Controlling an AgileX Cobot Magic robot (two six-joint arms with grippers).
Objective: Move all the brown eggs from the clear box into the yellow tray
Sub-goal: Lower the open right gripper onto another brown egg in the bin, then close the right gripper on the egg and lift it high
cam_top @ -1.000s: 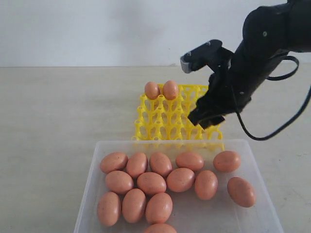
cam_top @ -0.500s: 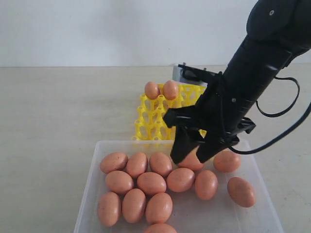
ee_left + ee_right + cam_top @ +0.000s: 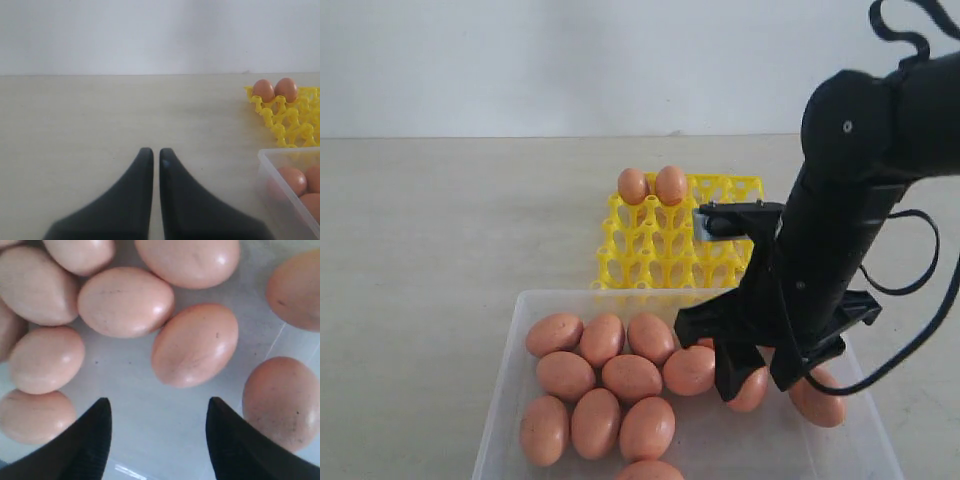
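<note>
In the clear box [image 3: 505, 372], brown eggs [image 3: 631, 377] lie on their sides, long axes pointing every way; the right gripper [image 3: 757, 383] hangs spread over one. Beyond, two more eggs [image 3: 652, 186] stand upright in the yellow tray's [image 3: 640, 255] far row. The left gripper [image 3: 156, 156] is pressed together

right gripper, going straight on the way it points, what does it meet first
Probably the brown egg ahead of the right gripper, between its open jaws; depth is unclear, so the clear box floor may come first.
</note>
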